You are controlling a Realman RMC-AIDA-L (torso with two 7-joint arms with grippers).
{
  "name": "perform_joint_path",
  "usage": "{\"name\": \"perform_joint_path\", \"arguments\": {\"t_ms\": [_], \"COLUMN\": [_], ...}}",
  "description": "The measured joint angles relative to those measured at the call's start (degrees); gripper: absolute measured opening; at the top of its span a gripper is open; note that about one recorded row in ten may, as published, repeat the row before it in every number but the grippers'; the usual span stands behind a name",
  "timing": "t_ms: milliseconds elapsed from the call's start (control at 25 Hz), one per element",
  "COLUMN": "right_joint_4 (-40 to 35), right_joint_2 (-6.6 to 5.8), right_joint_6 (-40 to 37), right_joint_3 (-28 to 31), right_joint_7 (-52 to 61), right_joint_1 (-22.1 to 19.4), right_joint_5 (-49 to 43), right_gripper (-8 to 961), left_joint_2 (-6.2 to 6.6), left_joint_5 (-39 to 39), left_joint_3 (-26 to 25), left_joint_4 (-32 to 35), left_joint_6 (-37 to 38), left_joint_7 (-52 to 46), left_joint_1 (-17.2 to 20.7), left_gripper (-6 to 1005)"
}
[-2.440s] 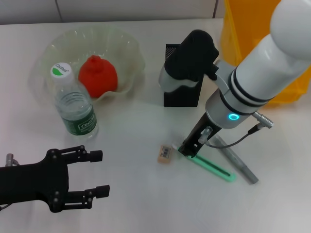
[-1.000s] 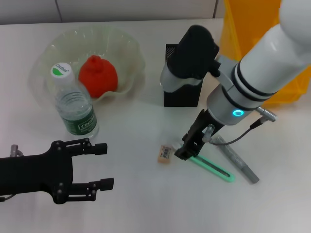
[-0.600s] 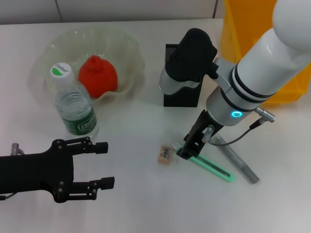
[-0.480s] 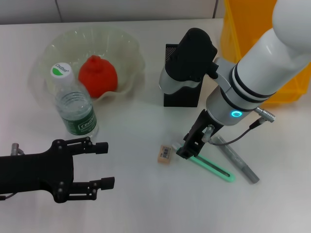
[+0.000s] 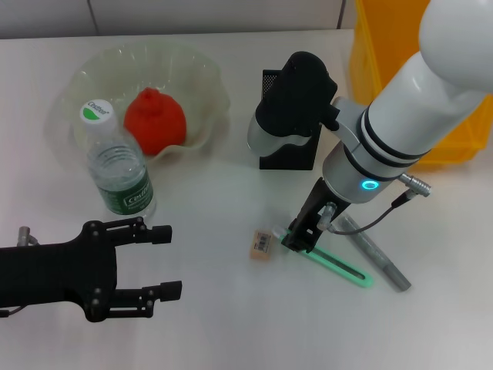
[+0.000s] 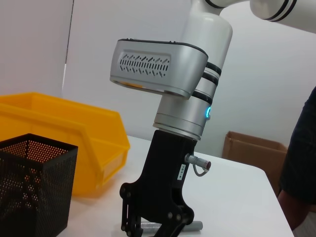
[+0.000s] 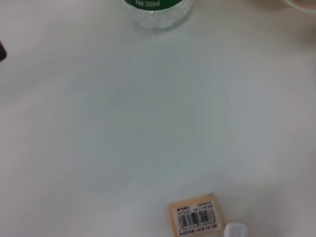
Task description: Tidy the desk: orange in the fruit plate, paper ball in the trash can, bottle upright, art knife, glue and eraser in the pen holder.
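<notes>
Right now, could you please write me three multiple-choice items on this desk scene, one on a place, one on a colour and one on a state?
1. Where is the orange?
A. in the fruit plate
B. in the pen holder
C. beside the eraser

2. What colour is the art knife?
A. red
B. green
C. black

3. How does the bottle stand?
A. on its side
B. upside down
C. upright, cap on top

Answers:
1 A, it sits inside the clear plate.
2 B, the strip under the right gripper is green.
3 C, its white and green cap faces up, near the open left gripper.
</notes>
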Motion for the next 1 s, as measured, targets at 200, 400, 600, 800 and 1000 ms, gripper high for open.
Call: {"name": "perform_joint_path", "arguments": {"t_ms": [200,400,600,800,1000], "right_joint_4": [0.3,0.5,0.5,-0.4,-5.1], "right_joint_2": [0.02,0.02,0.02,0.02,-0.16], "right_joint_6": [0.0,0.0,0.0,-0.2,-1.3], "right_joint_3": [0.0,0.0,0.0,0.4,4.2], "right_joint_7": [0.0,0.0,0.1,0.1,0.0], "right_joint_1": [0.0,0.0,-0.1,-0.7,-3.4], "right_joint_5": [0.1,0.3,0.7,0.8,0.8], "right_gripper": [208,195,183,170,165], "left_joint_2": [0.0,-0.06,-0.09,-0.09,-0.09], "left_joint_5": [0.0,0.0,0.0,0.0,0.0], "left_joint_3": [0.0,0.0,0.0,0.0,0.0], "left_joint_4": [0.0,0.0,0.0,0.0,0.0], "left_joint_6": [0.0,0.0,0.1,0.2,0.5], "left_joint_7": [0.0,0.1,0.1,0.2,0.2], "left_joint_1": [0.0,0.1,0.3,0.6,0.9], "left_gripper": [784,784,785,785,785]}}
